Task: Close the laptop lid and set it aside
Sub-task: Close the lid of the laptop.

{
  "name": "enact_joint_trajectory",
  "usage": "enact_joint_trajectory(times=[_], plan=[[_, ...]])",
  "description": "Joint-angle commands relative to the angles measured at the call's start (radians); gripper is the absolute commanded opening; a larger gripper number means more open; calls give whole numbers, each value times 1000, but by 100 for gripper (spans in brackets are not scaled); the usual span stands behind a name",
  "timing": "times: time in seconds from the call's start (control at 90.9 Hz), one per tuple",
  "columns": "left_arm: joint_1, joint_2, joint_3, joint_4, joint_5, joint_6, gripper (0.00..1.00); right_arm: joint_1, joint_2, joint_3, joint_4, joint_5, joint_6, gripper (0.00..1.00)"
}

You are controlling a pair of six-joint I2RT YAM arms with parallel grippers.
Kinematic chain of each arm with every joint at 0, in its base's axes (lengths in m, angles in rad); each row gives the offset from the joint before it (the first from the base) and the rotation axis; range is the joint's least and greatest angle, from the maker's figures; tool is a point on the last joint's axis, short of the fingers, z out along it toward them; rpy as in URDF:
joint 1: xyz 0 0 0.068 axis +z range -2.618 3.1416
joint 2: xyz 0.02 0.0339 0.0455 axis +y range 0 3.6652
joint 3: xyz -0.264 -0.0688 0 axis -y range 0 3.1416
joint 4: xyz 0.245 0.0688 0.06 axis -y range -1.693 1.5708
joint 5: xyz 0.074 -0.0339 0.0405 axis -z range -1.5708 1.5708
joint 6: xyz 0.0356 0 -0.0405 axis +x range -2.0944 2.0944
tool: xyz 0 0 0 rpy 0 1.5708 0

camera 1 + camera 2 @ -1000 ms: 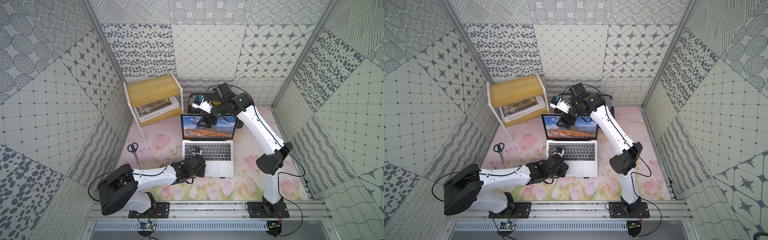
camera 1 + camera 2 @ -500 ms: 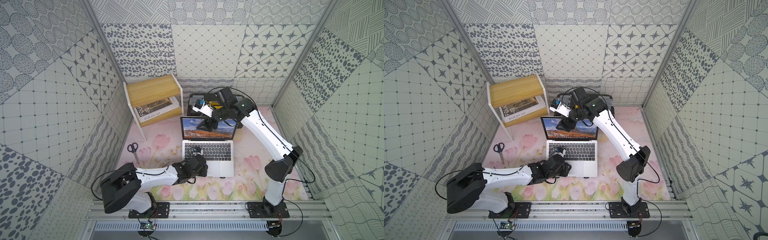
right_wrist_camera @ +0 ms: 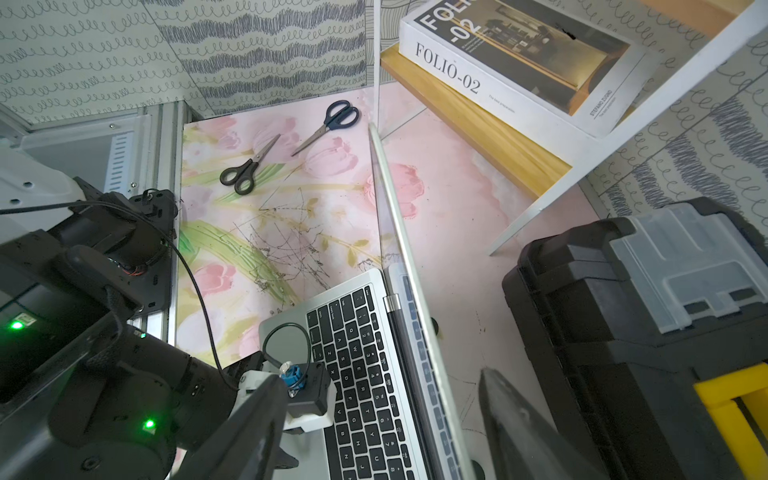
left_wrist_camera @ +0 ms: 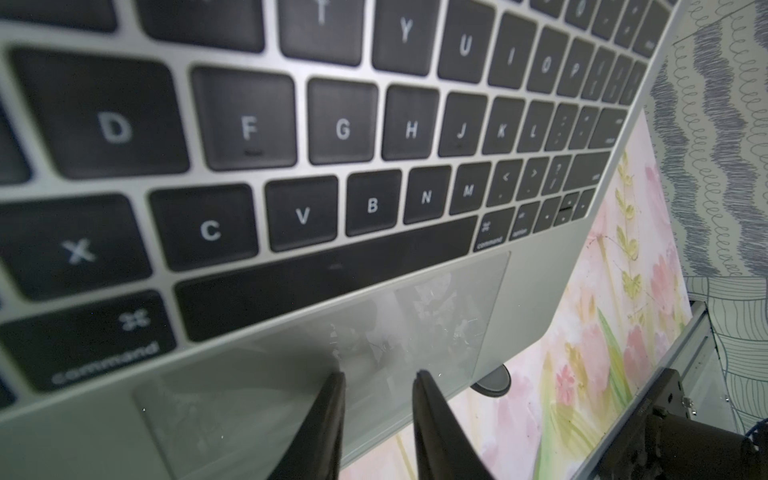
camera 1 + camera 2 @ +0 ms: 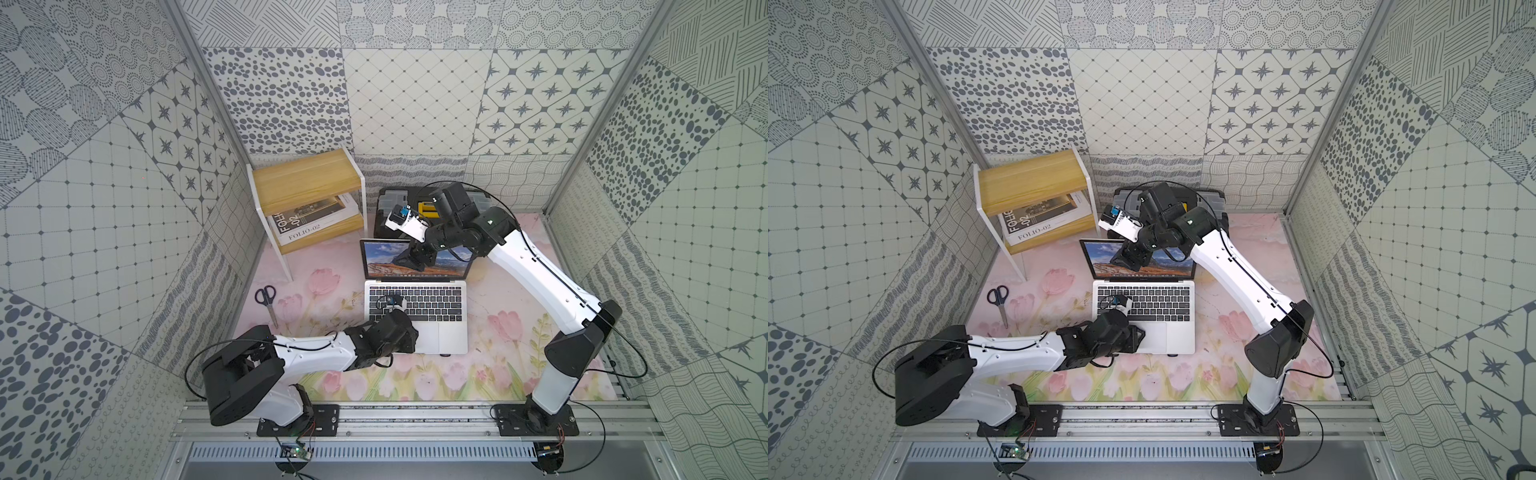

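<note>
One silver laptop point(image 5: 440, 336), black keys, open on floral mat point(image 5: 519, 374), laptop lid point(image 5: 378, 257) raised. Right wrist view only: right gripper point(image 3: 378, 380) spread wide, straddling lid edge. Left wrist view only: left gripper point(image 4: 378, 376) slightly parted, empty, at trackpad point(image 4: 436, 307).

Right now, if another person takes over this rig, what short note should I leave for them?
Left gripper: jaws slightly apart, holding nothing, tips at the front part of the laptop.
Right gripper: open, one finger on each side of the lid top edge, not clamped.
Laptop: middle of the mat, toolbox behind it; lid stands open, screen lit.
Done: both arms in place.
To do: fold the lid down, set the laptop aside.
</note>
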State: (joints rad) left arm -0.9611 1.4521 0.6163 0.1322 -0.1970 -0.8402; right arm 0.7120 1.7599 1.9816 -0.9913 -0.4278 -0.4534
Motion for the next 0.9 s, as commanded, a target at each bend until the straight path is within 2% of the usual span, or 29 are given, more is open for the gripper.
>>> enact_joint_trajectory(times=[0.0, 0.891], plan=[[10, 27, -31, -236, -160, -21, 32, 36, -13, -65, -39, -22, 58, 77], [11, 26, -53, -217, -158, -53, 33, 46, -135, -269, 19, -59, 146, 75]])
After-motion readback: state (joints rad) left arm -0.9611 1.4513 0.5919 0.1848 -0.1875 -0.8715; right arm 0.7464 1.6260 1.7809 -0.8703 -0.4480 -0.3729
